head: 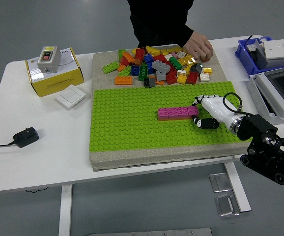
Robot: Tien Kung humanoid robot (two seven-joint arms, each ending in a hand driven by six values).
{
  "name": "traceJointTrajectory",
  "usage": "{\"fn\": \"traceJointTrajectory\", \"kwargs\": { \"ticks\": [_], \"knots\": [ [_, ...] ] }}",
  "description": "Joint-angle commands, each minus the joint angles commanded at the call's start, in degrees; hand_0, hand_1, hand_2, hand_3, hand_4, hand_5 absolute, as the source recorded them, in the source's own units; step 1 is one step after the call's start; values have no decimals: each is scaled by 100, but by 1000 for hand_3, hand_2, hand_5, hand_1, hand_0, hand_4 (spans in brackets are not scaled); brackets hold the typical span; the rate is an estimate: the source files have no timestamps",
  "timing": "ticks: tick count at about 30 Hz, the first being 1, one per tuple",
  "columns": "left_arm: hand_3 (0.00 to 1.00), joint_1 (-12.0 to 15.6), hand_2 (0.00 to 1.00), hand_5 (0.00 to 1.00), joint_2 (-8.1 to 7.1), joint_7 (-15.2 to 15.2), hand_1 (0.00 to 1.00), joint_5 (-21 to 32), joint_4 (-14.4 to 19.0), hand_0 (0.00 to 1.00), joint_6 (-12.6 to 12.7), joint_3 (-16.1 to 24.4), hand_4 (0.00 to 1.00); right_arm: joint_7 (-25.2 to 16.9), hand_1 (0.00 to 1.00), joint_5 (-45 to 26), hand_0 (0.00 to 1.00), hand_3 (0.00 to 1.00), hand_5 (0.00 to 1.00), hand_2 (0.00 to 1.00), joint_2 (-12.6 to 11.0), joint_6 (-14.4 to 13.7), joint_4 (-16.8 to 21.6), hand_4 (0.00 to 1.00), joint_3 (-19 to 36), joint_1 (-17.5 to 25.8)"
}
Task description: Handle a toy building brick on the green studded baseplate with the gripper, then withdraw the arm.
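Note:
A long pink brick (175, 113) lies on the green studded baseplate (127, 128), right of its middle. My right hand (200, 111), white with black-banded fingers, comes in from the lower right and sits at the brick's right end. Its fingers (199, 100) curl over the far side of that end and the thumb (204, 123) lies on the near side, so it is shut on the brick. The left arm does not show.
Several loose coloured bricks (159, 64) are heaped on the grey mat behind the baseplate; a person's hand (199, 45) rests curled on the heap's right end. A yellow box (54, 73), white switch (71, 96) and black plug (25, 136) lie left; blue bin (262, 51) and grey enclosure (279, 93) right.

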State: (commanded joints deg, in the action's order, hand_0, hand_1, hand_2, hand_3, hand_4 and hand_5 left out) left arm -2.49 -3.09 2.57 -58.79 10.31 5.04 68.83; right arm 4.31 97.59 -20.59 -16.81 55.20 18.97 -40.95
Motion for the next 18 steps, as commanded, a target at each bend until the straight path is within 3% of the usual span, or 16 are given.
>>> {"fn": "traceJointTrajectory", "kwargs": {
  "ticks": [13,14,18],
  "knots": [
    [660,-6,662,661,2,3,666,14,0,667,2,-2,352,31,899,-2,894,729,399,928,17,6,-12,479,1,-21],
    [660,-6,661,662,1,3,666,14,0,667,2,-1,352,31,903,0,897,812,398,953,17,5,-8,481,4,-24],
    [660,-5,661,662,2,1,666,8,0,667,1,5,352,32,903,4,897,812,398,953,16,-7,8,481,11,-28]
  ]
}}
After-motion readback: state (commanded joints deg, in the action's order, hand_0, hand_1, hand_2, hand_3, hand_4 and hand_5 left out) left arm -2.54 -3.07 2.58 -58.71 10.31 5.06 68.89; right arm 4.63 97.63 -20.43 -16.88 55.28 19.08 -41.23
